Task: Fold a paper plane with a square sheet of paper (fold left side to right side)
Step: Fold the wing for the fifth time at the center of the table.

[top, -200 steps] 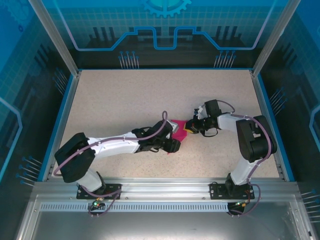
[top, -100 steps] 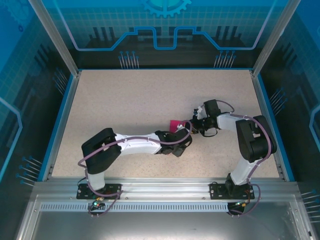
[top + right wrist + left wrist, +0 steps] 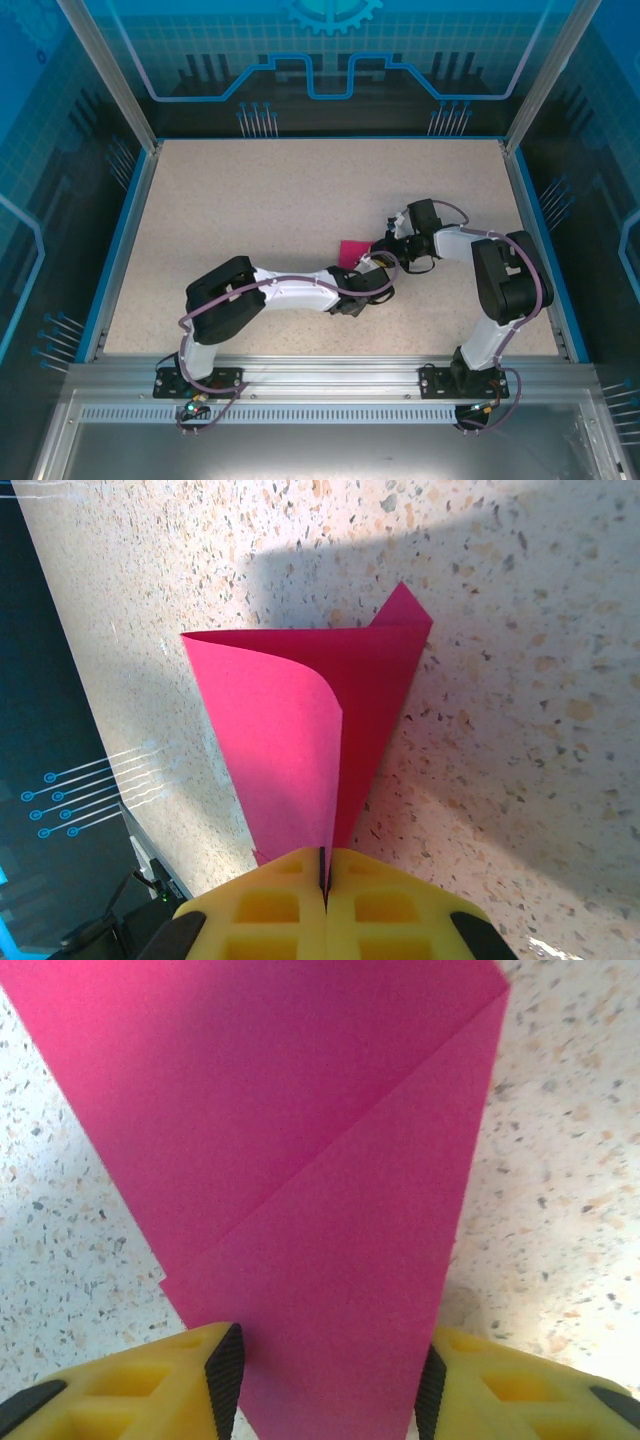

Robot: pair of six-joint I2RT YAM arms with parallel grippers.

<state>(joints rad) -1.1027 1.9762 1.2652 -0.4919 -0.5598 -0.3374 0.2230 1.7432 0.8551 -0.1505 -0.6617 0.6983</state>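
Note:
The magenta-pink paper [image 3: 350, 250] lies mid-table, folded into a tapering pointed shape. In the left wrist view the paper [image 3: 300, 1140] shows a diagonal fold edge, and its narrow end runs between the yellow fingers [image 3: 215, 1380]. My left gripper [image 3: 328, 1400] is open and straddles that end, low over the table; from above the left gripper [image 3: 374, 282] covers the paper's near part. My right gripper [image 3: 323, 872] is shut on the paper's [image 3: 300, 730] narrow tip, with one flap curling up. From above, the right gripper [image 3: 386, 253] sits at the paper's right edge.
The speckled beige table [image 3: 250, 200] has a blue raised border [image 3: 125, 230] and dark panel walls. The two wrists are close together near the middle. The left forearm [image 3: 290, 290] lies low across the near centre.
The left arm has swung right, carrying its gripper across the paper toward the right gripper. Less pink shows from above now. The right gripper has stayed in place.

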